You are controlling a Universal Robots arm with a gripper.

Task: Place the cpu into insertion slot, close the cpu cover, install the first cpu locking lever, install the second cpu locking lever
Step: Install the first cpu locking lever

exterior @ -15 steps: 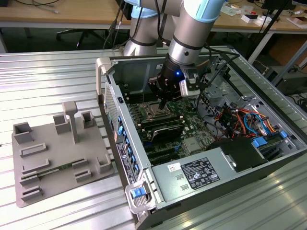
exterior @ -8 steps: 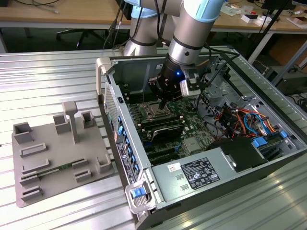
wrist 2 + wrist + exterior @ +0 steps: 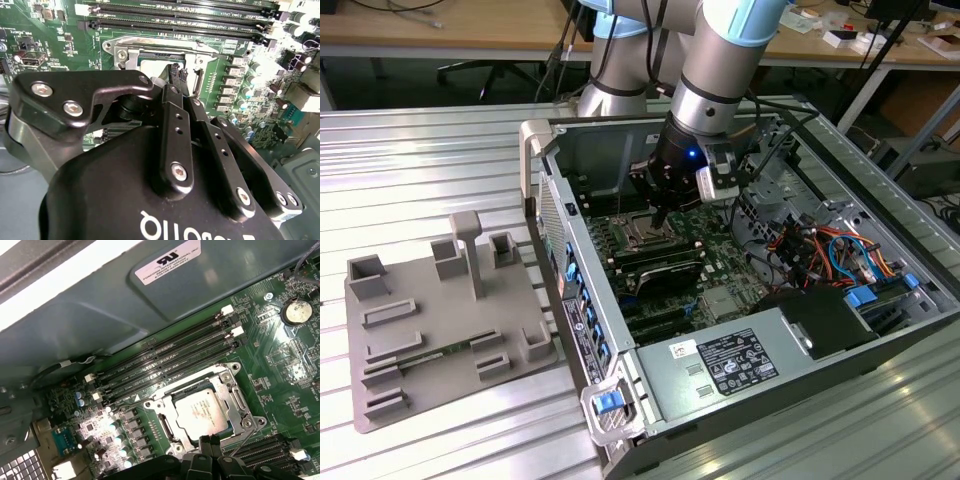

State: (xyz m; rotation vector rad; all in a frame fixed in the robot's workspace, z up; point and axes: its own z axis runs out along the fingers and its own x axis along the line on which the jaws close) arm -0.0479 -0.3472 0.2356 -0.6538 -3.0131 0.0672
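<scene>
The cpu (image 3: pixel 202 414) lies flat in the insertion slot (image 3: pixel 642 235), its silver-grey top showing. The cpu cover (image 3: pixel 167 407) is down around it, so the chip shows through the window. My gripper (image 3: pixel 210 441) hangs just above the socket's edge, fingers together with nothing visible between them. In the second wrist view the black fingers (image 3: pixel 176 107) reach to the socket rim, and the gripper (image 3: pixel 176 70) hides part of the cpu (image 3: pixel 152 64). A thin wire lever (image 3: pixel 248 436) rises beside the socket toward the fingertips. The exterior view shows the gripper (image 3: pixel 663 215) inside the open case.
Long black memory slots (image 3: pixel 165 357) run along the socket on the far side, and more (image 3: pixel 270 445) on the near side. The case wall (image 3: pixel 100 315) stands close behind. Coloured cables (image 3: pixel 830 250) and a power supply (image 3: pixel 740 360) fill the case. A grey fixture plate (image 3: pixel 440 320) lies at the exterior view's left.
</scene>
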